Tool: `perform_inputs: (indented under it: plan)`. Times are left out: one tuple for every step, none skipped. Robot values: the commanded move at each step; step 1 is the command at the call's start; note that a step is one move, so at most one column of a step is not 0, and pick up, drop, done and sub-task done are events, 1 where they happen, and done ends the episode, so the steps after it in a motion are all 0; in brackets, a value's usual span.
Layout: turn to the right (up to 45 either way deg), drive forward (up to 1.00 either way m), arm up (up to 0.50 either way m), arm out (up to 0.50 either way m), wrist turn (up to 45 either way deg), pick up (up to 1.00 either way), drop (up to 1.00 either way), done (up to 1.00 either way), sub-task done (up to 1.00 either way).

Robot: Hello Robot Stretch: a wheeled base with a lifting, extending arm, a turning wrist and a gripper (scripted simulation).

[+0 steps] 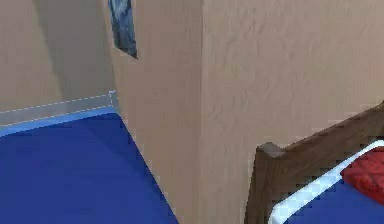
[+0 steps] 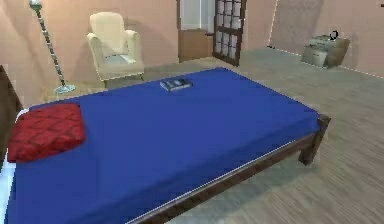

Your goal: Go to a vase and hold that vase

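In the forward view we face a wall corner (image 1: 203,100), a dark headboard (image 1: 278,172) at its right. In the arm side view the bed (image 2: 200,135) carries a red pillow (image 2: 45,130) and, at its far edge, a book (image 2: 176,85). Where the vase lies, and the hand's state, we cannot tell.
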Motion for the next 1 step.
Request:
perform_inputs:
  plan:
    - [45.0,0.0,0.0,0.0,0.0,0.0,0.0,0.0,0.0]
